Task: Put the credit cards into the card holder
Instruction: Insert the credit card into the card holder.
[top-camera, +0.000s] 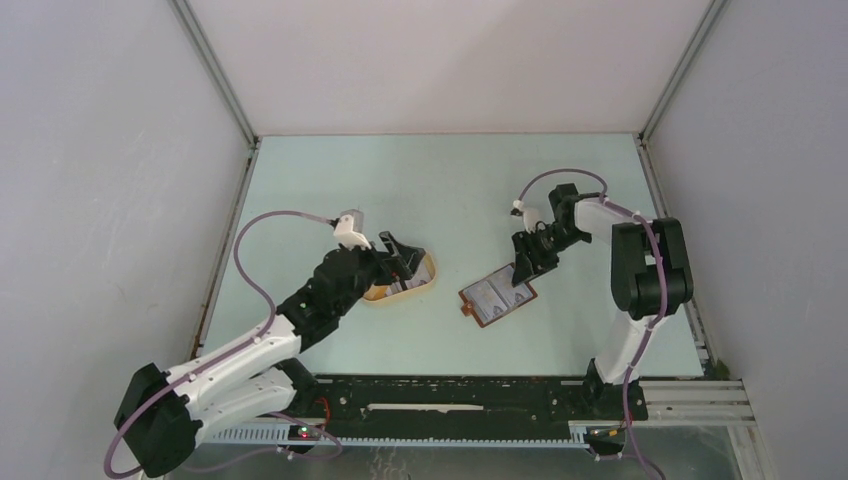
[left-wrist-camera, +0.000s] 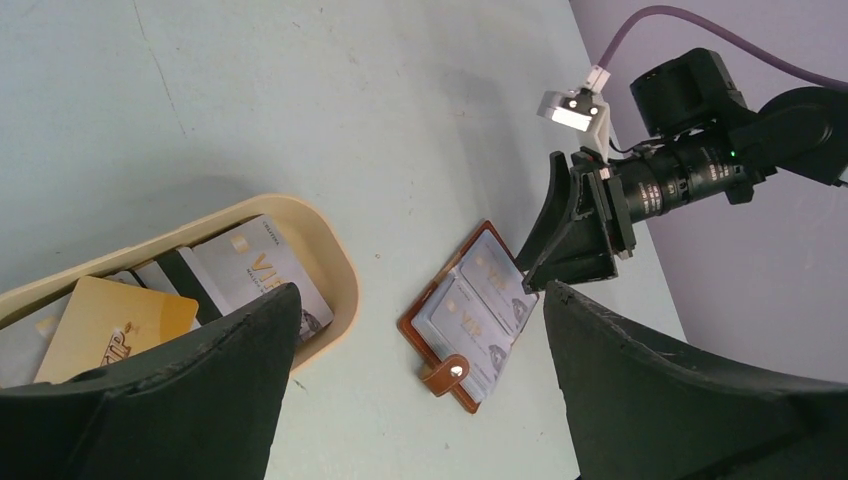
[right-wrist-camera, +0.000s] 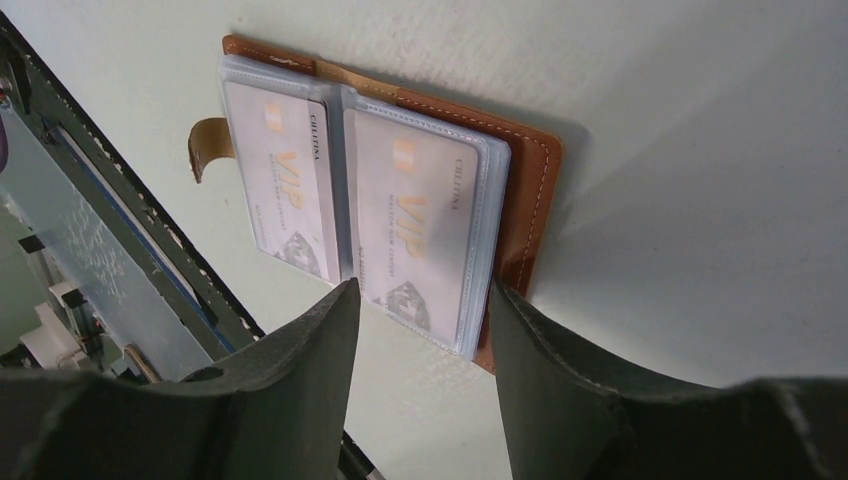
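Observation:
The card holder (top-camera: 497, 297) lies open and flat on the table, brown leather with clear pockets. Two whitish cards (right-wrist-camera: 420, 225) sit in its pockets. It also shows in the left wrist view (left-wrist-camera: 470, 320). My right gripper (right-wrist-camera: 423, 290) is open, its fingertips low at the holder's edge nearest it, either side of one pocket's corner; I cannot tell if they touch. My left gripper (left-wrist-camera: 420, 290) is open and empty, above the right end of the cream tray (left-wrist-camera: 335, 255). The tray holds a tan-orange card (left-wrist-camera: 110, 325), a dark card (left-wrist-camera: 190, 280) and a whitish card (left-wrist-camera: 265, 265).
The holder's snap strap (right-wrist-camera: 205, 145) sticks out on its side towards the tray. The black rail (top-camera: 450, 395) runs along the near table edge. Grey walls close the table on three sides. The right arm's gripper (left-wrist-camera: 565, 240) shows in the left wrist view.

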